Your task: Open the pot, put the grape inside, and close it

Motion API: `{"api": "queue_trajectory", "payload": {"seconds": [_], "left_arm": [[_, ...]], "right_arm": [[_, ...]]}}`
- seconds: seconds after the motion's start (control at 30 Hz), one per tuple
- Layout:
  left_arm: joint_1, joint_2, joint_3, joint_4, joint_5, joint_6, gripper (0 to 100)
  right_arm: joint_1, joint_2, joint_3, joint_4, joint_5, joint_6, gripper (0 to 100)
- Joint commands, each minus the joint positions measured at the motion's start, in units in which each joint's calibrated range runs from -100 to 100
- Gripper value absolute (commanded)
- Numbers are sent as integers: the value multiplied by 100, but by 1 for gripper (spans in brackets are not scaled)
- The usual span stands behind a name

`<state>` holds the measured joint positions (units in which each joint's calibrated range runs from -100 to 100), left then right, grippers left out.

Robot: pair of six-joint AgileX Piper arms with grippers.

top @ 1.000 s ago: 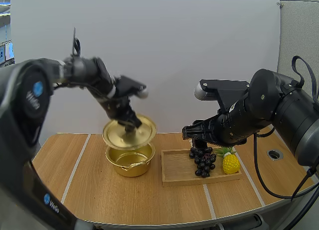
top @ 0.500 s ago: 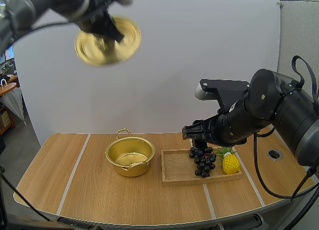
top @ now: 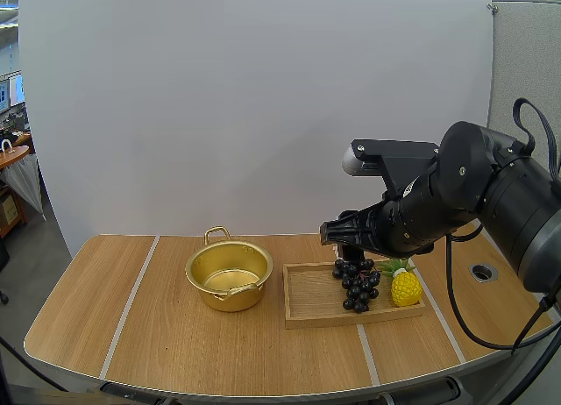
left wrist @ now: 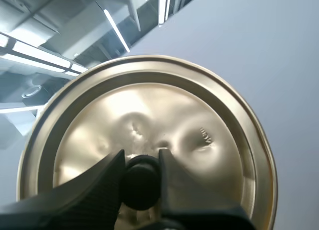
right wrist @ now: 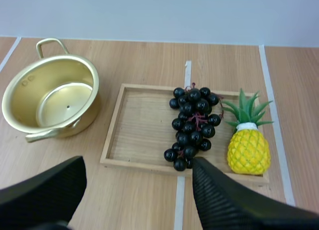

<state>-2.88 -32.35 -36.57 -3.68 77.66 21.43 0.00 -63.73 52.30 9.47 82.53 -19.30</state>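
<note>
My left gripper (left wrist: 140, 160) is clamped on the black knob (left wrist: 140, 182) of the gold lid (left wrist: 164, 110). Its two fingers (left wrist: 94, 180) pinch the knob from either side, and the lid's round top spreads out just beyond the fingertips, facing the wrist.

My right gripper (right wrist: 135, 163) hangs with its fingers (right wrist: 45, 190) spread wide apart and nothing between them. Directly below and just ahead of it lies the wooden tray (right wrist: 142, 125). The tray holds the bunch of dark grapes (right wrist: 192, 128), which sits just past the tip of the gripper's right finger. It also holds a small yellow pineapple (right wrist: 248, 148), beside the grapes on the side away from the gripper's left finger. The rest of the tray's floor, nearer that left finger, is bare wood.

Off to the left of the right gripper and forward of its left finger stands the pot (right wrist: 50, 98). It is uncovered and upright on the table (top: 175, 344), close beside the tray but not touching it, with its shiny floor in plain sight. The grapes lie well apart from the pot's mouth.
</note>
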Motion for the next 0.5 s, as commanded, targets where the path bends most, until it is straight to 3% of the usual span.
{"api": "queue_trajectory", "payload": {"seconds": [0.0,0.23,0.47], "left_arm": [[-14,-18,-141,127,-654,-85,0],[-14,-18,-189,127,-1816,-85,0],[-14,-18,-189,127,-1844,-85,0]], "right_arm": [[-19,-24,-50,17,-411,0,100],[-19,674,-50,17,-751,0,100],[-19,1991,-50,6,-1561,0,100]]}}
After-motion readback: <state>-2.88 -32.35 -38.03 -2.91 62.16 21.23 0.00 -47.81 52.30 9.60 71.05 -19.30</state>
